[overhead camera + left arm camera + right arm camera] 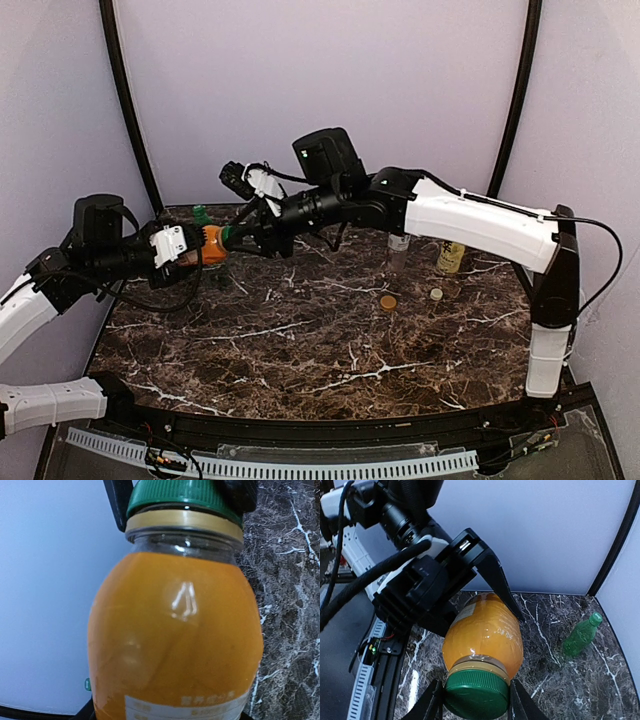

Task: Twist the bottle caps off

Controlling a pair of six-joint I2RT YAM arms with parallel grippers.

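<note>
**Third cap in the grip: orange juice bottle held between both hands**

My right hand (476,702) is closed on the green cap (182,492) of the orange juice bottle (175,630). Its wrist view shows one finger lying against each side of the cap. My left hand (203,246) clamps the body of that bottle and holds it on its side in the air, over the left rear of the worktop (300,350), with the neck toward the right hand. The cap stands slightly off its tan neck ring (a dark gap shows between them). I therefore judge this to be the midst of unscrewing this bottle: the grip is taken and the turn is already under way.

Further out, a slim green bottle (581,635) stands capped by the back wall. At the right rear stand a yellow tea bottle (452,257) and a short bottle (399,250). A golden-brown cap (387,301) and a cream-white cap (436,294) lie loose on the worktop just in front of them, so I take those two as done.

The next move, as I judge it, is to roll the right wrist further about the bottle's long axis while the left hand stops the body turning with it. After that, the cap should be drawn straight off along the neck. The smooth bottle may slip if the left grip is too light.
</note>
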